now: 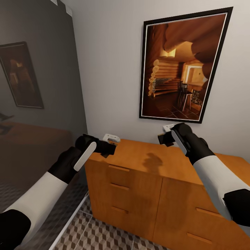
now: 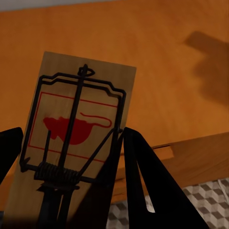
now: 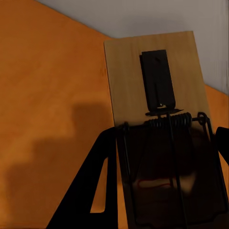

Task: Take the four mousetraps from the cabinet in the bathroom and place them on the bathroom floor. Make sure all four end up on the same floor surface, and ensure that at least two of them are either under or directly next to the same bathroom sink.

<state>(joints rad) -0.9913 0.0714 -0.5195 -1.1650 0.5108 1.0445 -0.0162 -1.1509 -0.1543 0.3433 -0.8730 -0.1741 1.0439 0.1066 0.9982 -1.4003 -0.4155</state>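
Each claw is clamped on a mousetrap above the cabinet (image 1: 152,166) top: left gripper (image 1: 110,146) at ten o'clock, right gripper (image 1: 166,137) at two; a loose pinch could drop either trap

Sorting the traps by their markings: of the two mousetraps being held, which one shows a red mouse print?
The mousetrap in the left gripper: that mousetrap shows a red mouse silhouette inside a red outline. The right gripper's mousetrap shows plain wood with a black plate.
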